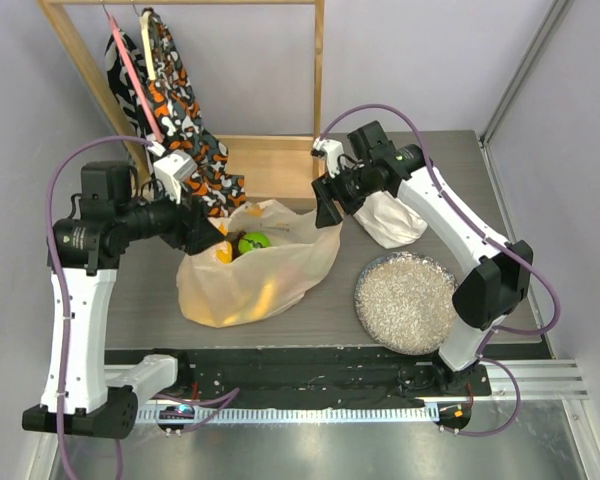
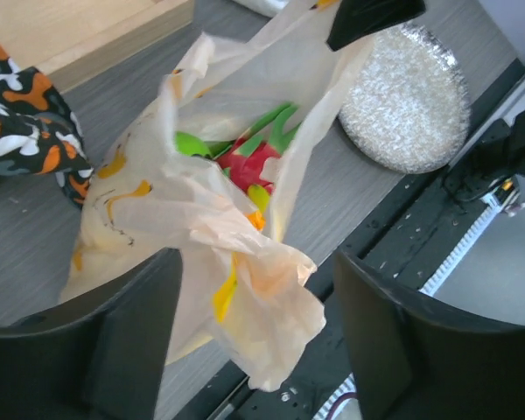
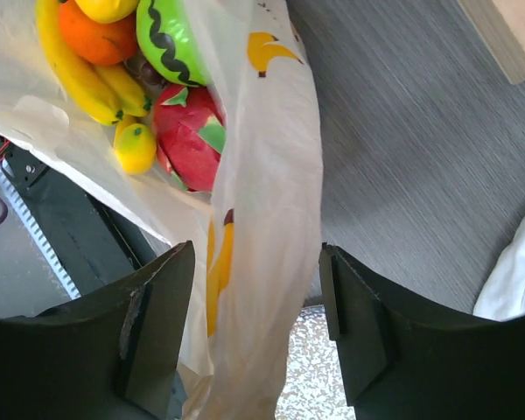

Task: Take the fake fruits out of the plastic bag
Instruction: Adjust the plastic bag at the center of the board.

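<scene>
— Any writing, labels or numbers to read anywhere?

— None that I can make out. The plastic bag [image 3: 271, 201] carries printed pictures: small yellow banana shapes with dark outlines, and a faint line of what looks like small lettering.

— And the patterned fabric [image 1: 185, 110]?

— Orange, black and white blotches, no letters. The arms' casings show no legible marking at this size; whether they bear tiny print, I cannot tell.

Fruits [image 3: 188, 140] in bag [image 1: 280, 275], left of plate [image 1: 405, 300]

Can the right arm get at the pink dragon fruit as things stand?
Probably not yet. The right claw straddles a fold of the plastic bag, and that film lies between it and the dragon fruit inside.
</scene>
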Robot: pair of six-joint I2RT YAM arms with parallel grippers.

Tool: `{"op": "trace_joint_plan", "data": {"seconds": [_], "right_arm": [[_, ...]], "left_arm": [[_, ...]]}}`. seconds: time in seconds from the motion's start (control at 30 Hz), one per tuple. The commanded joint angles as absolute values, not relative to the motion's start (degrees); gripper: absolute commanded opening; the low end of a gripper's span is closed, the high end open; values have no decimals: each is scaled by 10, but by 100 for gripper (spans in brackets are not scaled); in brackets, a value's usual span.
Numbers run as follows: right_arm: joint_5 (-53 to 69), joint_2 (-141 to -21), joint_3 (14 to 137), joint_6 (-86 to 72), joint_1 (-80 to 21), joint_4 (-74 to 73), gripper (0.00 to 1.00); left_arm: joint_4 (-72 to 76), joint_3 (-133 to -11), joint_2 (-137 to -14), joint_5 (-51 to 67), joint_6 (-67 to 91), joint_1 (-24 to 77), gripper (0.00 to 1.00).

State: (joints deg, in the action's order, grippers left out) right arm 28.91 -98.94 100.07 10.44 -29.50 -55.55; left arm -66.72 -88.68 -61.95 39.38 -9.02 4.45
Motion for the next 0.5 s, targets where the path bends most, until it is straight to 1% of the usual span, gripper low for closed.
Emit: {"op": "trace_joint_plan", "data": {"seconds": [0.0,0.03,0.07,0.13,0.27,0.3,0.33,0.37,0.4,0.43,0.47], "right_arm": [[289,-955,1013,73,-294,-544,66],[294,-954,1013,65,-292,-542,66],[303,-950,1006,60,-294,-540,66],[305,-947,993,38,-293,-525,67],[301,-941,983,30,-294,-512,67],[298,-944,983,30,-294,-512,65],[292,-947,986,31,-294,-516,62],[286,-949,990,31,-293,-518,61],[270,-960,995,31,-291,-519,56],[267,-966,1012,31,-287,-516,48],[268,-975,1026,32,-283,-513,47]], "left_arm": [[-753,-925,-612,410,-88,47,89],[-760,-934,-612,416,-88,47,98],[-774,-937,-613,417,-84,50,99],[-785,-936,-616,413,-83,57,100],[-757,-881,-611,323,-77,74,100],[-751,-872,-613,313,-81,79,88],[-745,-863,-625,309,-80,88,79],[-726,-856,-632,322,-77,91,67],[-716,-860,-639,334,-75,94,43],[-702,-865,-659,342,-72,101,28],[-672,-885,-668,343,-66,105,11]]}}
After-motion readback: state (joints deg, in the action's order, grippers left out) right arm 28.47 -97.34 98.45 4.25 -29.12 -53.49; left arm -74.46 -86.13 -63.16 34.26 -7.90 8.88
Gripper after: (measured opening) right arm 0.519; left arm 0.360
